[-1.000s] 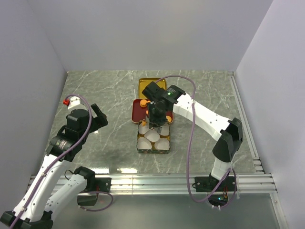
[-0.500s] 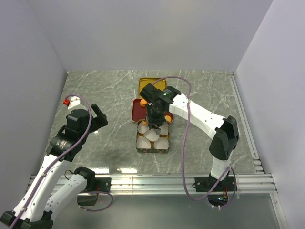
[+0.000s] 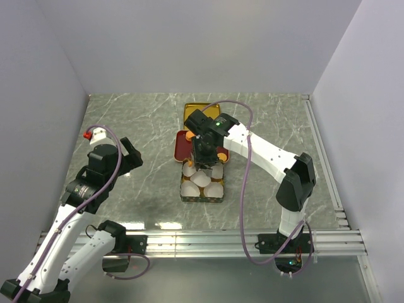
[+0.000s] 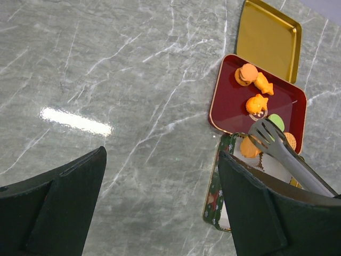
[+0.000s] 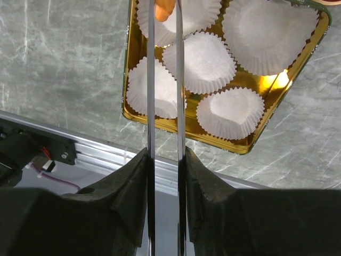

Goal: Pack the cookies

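Right wrist view looks down two thin blades of the tongs, which run out between the fingers of the right gripper. That gripper is clenched on the tongs, squeezing them so the tips stay close. An orange cookie shows between those tips, just above a paper cup at the far left corner of the tin. The long tool probably lets the arm reach down among the frilled cups without crushing them. The other cookies lie on the red tray just beyond the tin, a short carry away, and the gold lid sits farther off, leaving the tin open. The left gripper hangs well to the left with its jaws spread wide and holding nothing, seemingly keeping clear.
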Action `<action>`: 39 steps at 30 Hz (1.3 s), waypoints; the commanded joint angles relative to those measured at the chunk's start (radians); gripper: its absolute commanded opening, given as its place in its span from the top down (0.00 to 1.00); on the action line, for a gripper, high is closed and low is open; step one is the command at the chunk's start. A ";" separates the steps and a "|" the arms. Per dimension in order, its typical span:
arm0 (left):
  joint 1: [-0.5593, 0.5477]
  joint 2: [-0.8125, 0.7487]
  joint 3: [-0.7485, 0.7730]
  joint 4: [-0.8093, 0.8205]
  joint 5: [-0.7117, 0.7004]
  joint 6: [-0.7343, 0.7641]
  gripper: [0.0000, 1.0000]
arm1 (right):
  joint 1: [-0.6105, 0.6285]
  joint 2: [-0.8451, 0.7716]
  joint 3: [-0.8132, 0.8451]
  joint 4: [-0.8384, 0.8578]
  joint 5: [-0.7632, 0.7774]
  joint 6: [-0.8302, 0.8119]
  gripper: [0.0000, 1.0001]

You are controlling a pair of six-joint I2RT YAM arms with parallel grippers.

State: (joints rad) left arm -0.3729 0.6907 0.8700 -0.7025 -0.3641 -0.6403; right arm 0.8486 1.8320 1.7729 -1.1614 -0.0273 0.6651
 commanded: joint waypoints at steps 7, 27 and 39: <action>-0.003 -0.013 -0.002 0.011 -0.009 -0.002 0.09 | 0.007 -0.030 0.031 0.016 0.045 0.016 0.58; -0.003 -0.007 -0.002 0.015 0.004 0.004 0.11 | 0.003 -0.037 0.194 -0.099 0.105 0.010 0.57; -0.003 -0.008 -0.002 0.014 -0.002 0.001 0.10 | -0.098 -0.050 0.171 -0.149 0.168 -0.062 0.54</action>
State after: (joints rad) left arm -0.3729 0.6903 0.8700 -0.7025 -0.3637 -0.6403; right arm 0.7876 1.8309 1.9297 -1.2907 0.0944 0.6357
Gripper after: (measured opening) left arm 0.901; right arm 0.457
